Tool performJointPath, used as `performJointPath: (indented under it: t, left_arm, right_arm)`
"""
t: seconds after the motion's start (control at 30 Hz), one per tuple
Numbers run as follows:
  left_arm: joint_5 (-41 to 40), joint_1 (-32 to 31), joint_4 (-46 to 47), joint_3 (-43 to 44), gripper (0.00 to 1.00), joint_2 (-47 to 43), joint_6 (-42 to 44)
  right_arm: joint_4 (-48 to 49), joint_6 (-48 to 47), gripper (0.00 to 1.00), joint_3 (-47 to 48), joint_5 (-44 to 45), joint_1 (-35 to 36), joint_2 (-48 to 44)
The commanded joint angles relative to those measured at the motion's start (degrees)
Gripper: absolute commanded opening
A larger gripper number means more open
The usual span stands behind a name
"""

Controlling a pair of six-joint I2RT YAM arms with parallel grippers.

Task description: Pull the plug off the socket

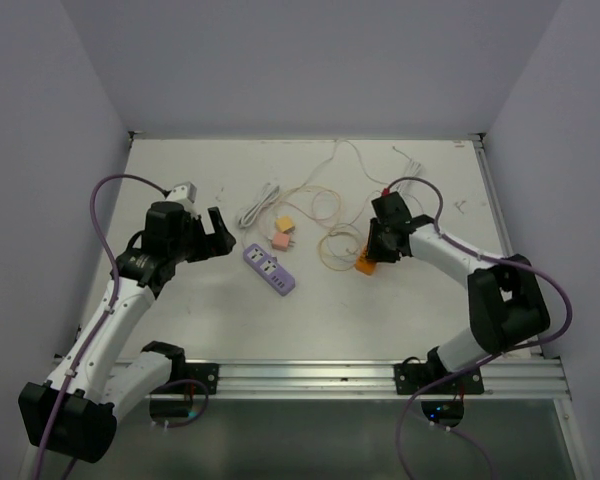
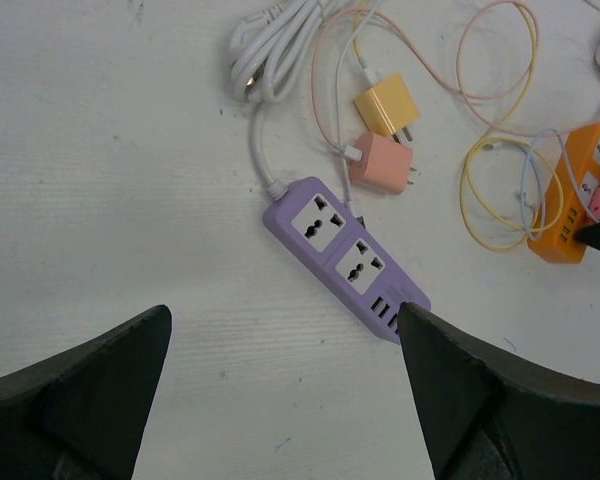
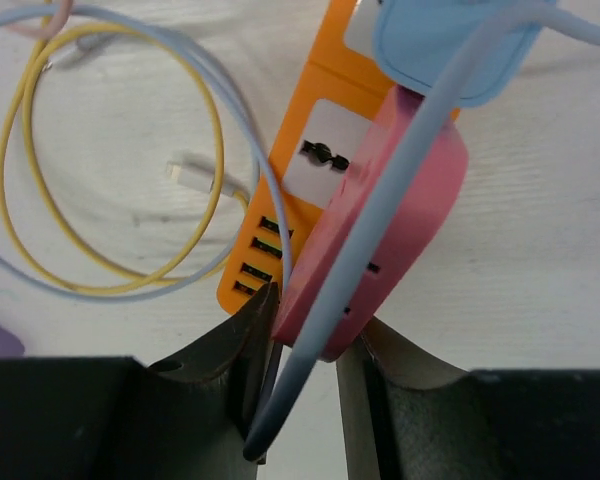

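Left gripper (image 1: 218, 235) hovers well left of the orange power strip (image 3: 315, 100), jaws spread wide, holding nothing. Below it, also left of the orange strip, the purple power strip (image 2: 345, 258) lies flat on the worktop (image 1: 380, 320). No bins or boxes are in view, and the only receptacles are the sockets. Both purple sockets are bare. The yellow adapter (image 2: 385, 105) and salmon adapter (image 2: 380, 165) lie loose just left of the orange strip, prongs exposed, seated in nothing. On the orange strip one socket face is vacant, and the USB ports look vacant. The pink plug (image 3: 390, 220) is out of its socket, held above the strip, with a light blue plug (image 3: 450, 45) beyond it towards the strip's far end. How deep the light blue one is seated cannot be told. Right gripper (image 3: 315, 315) is at the orange strip's near end, jaws narrowed onto the near end of the pink plug, one finger on each side. A blue-grey cable (image 3: 380, 195) crosses the plug and drops between the jaws. Judgement: the extraction is done. The orange strip is unrestrained. The hold is on the plug's end only, so slip is possible. The cable may be pinched.
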Motion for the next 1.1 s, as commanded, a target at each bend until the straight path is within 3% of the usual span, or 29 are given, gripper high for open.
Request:
performJointPath:
  t: [0.0,0.13,0.3,0.6,0.73,0.9,1.07]
  left_arm:
    - [0.4,-0.3,0.3,2.2,1.0,-1.1,0.3]
    - [0.3,-0.3,-0.6,3.0,1.0,-1.4,0.3]
    - [2.0,-0.4,-0.6,3.1,1.0,-1.7,0.4]
    - [7.3,-2.8,5.2,0.2,1.0,-3.9,0.6]
    - [3.8,-10.2,10.9,-1.1,1.0,-1.4,-0.5]
    - [0.4,-20.4,17.7,-1.1,1.0,5.8,-0.2]
    - [-6.8,-29.5,23.3,1.5,0.97,14.8,2.8]
  right_arm:
    - [0.5,10.6,0.33,0.7,-1.4,6.9,2.1]
    - [0.9,15.9,0.34,3.2,2.7,13.7,3.7]
    - [0.8,19.5,0.42,7.8,5.4,20.2,6.5]
    - [-4.1,9.9,0.62,12.8,2.0,21.5,-0.1]
    - [-9.9,3.5,0.71,15.7,3.9,21.5,-4.2]
    - [-14.4,-3.3,0.75,15.5,10.8,19.3,-9.8]
    - [-14.5,-5.0,0.75,11.3,9.1,11.9,-14.7]
